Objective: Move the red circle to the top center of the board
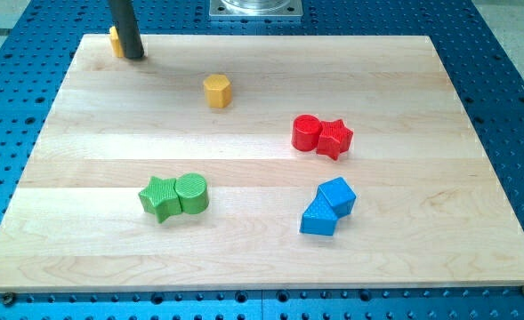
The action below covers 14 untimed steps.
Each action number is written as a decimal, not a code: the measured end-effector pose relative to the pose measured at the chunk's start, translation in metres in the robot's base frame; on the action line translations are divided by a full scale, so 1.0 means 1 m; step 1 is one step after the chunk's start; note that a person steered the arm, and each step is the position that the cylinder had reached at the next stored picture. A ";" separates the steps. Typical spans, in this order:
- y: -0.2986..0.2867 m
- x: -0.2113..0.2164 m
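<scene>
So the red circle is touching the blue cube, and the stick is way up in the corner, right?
Not quite. In the camera view the red circle touches the red star, not a blue block; the two blue blocks sit lower down, apart from it. My tip is indeed up in the top-left corner, beside a yellow block.

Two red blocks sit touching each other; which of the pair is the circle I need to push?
The red round cylinder block, on the view's left of the pair. Its partner, the red star-shaped block, has points. My tip is far off, top left.
</scene>
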<state>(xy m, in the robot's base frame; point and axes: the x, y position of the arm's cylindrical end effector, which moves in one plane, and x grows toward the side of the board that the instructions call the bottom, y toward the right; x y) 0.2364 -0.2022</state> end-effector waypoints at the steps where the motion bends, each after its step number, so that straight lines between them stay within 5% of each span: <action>1: 0.000 0.000; 3: 0.017 0.088; 4: 0.078 0.184; 6: 0.217 0.226; 10: 0.249 0.178; 11: 0.282 0.202; 14: 0.252 0.117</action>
<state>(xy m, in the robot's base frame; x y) 0.3533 0.0500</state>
